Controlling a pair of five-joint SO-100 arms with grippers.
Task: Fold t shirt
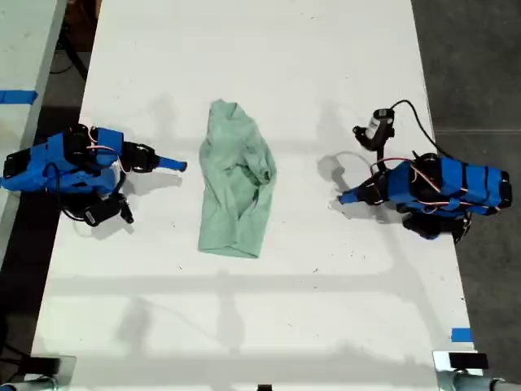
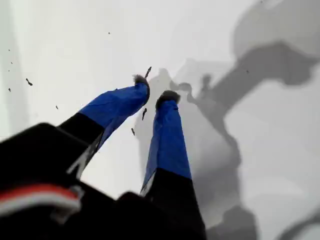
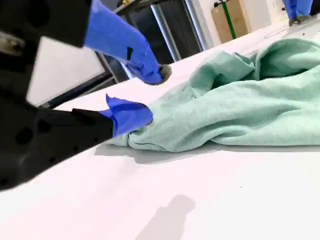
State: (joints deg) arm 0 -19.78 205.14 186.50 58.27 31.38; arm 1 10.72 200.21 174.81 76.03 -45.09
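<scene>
**Shirt gathered lengthwise, fold not finished**

Nearest, my second hand (image 3: 152, 96) has its jaws apart with nothing between them; the lower one sits at the t shirt's (image 3: 240, 110) edge and seems to touch it. My first hand (image 2: 155, 90) hangs over bare counter (image 1: 326, 309), jaws slightly parted and empty, with no shirt in its own view.

Beyond, the t shirt lies in the middle of the counter between the two arms as a narrow, rumpled strip. One end is bunched and the other flatter. I judge it partly folded at best: the sides seem drawn in, but the layers are lumpy. Smoothing and a fold across its length still look undone.

Past the shirt, the other arm's tip stands well apart from it.
</scene>
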